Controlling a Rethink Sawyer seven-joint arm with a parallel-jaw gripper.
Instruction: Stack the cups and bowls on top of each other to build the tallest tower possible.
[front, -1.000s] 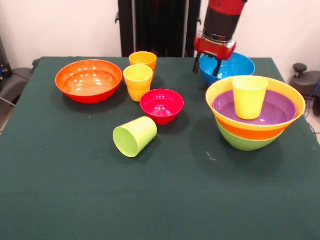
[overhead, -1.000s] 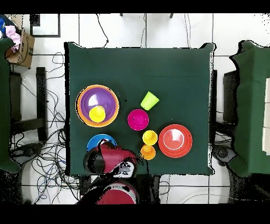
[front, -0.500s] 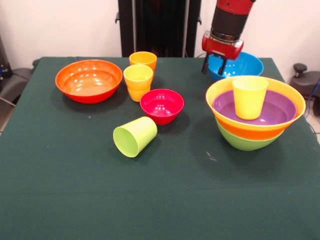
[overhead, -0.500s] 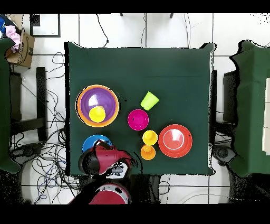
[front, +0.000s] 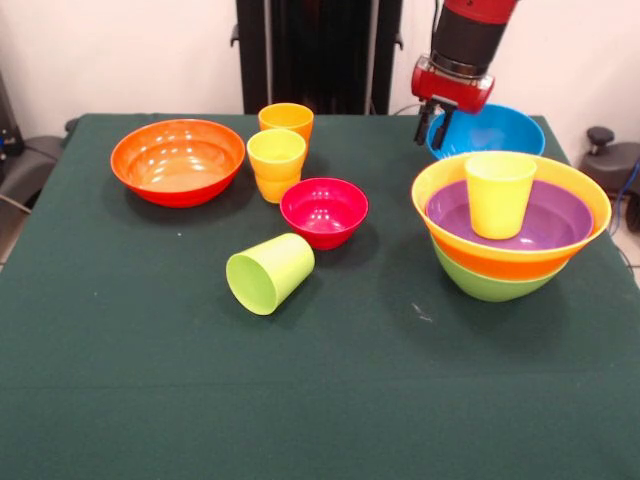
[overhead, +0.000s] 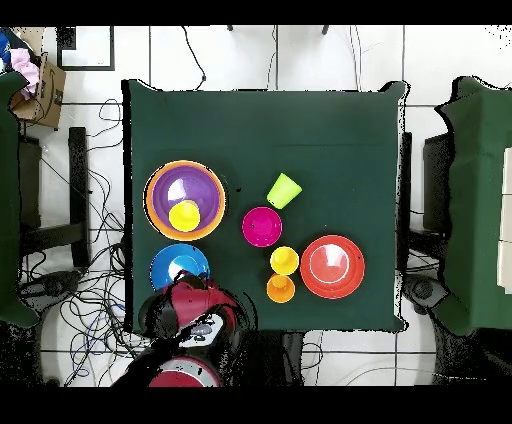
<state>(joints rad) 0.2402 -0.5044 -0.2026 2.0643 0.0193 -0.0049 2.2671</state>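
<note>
Gripper (front: 437, 127) hangs at the left rim of the blue bowl (front: 490, 130); two dark fingers (front: 443, 128) sit close together, but whether they pinch the rim or hang free I cannot tell. Blue bowl's near side is hidden behind the tower (front: 511, 228). Overhead, the arm (overhead: 190, 312) covers the gripper and the tabletop (overhead: 330, 130) edge below the blue bowl.

Tower: lime green bowl (front: 490, 284) at the bottom, only its lower wall showing; an orange-rimmed bowl (front: 500, 262) in it; purple bowl (front: 553, 222) inside that; yellow cup (front: 498, 193) upright in the purple bowl. It stands on the tabletop just in front of the blue bowl.

Loose items, well apart from the tower:
- large orange bowl (front: 178, 161)
- orange cup (front: 286, 119), partly hidden behind a second yellow cup (front: 276, 164)
- magenta bowl (front: 323, 211), just beside that yellow cup
- lime green cup (front: 270, 272) on its side, mouth toward the camera

Cables on the floor (overhead: 280, 60) around the table.
</note>
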